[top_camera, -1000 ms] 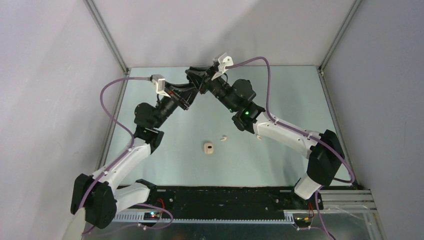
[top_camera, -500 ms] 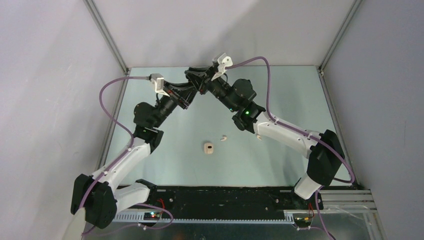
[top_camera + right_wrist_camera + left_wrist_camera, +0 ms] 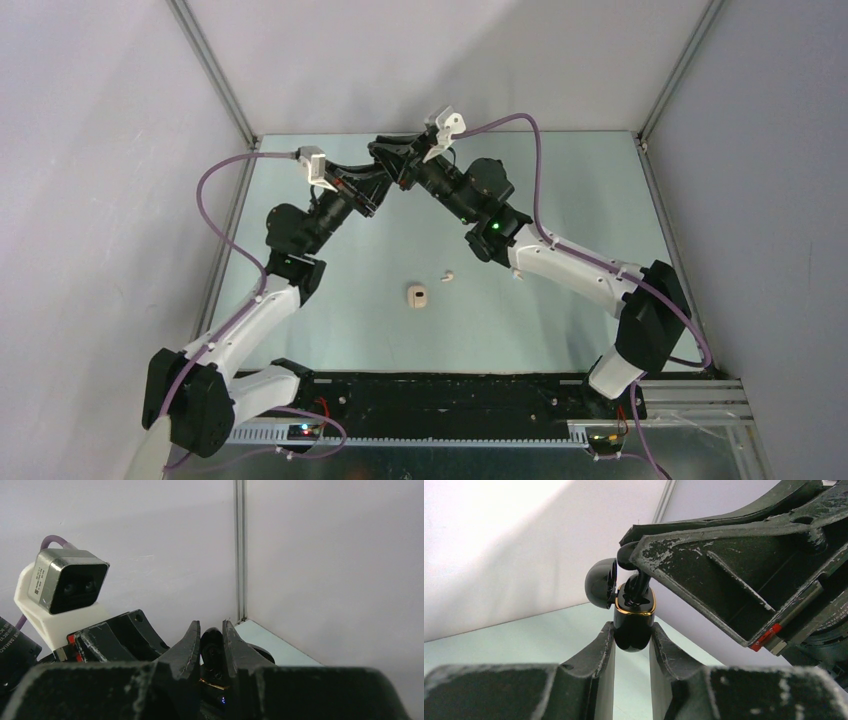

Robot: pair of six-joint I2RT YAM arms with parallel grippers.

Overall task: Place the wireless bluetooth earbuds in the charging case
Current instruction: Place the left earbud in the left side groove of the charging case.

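My left gripper (image 3: 632, 632) is shut on a black charging case (image 3: 634, 617) with a gold rim, held upright above the table's far end. Its lid (image 3: 600, 582) hangs open to the left. My right gripper (image 3: 210, 631) is shut on a black earbud (image 3: 211, 647), whose lower end (image 3: 638, 587) reaches down into the case's open top. From above, the two grippers meet tip to tip, left gripper (image 3: 376, 180) and right gripper (image 3: 390, 155). A cream-white case (image 3: 418, 296) and one white earbud (image 3: 448, 274) lie on the table in the middle.
The left wrist camera (image 3: 65, 587) sits close to the right gripper's left side. The grey back wall and a metal corner post (image 3: 240, 550) stand just behind the grippers. Side walls enclose the pale green table (image 3: 560, 200).
The left wrist has edged slightly to the left with the case. Both grips are the same, and the cream case and white earbud have not moved.
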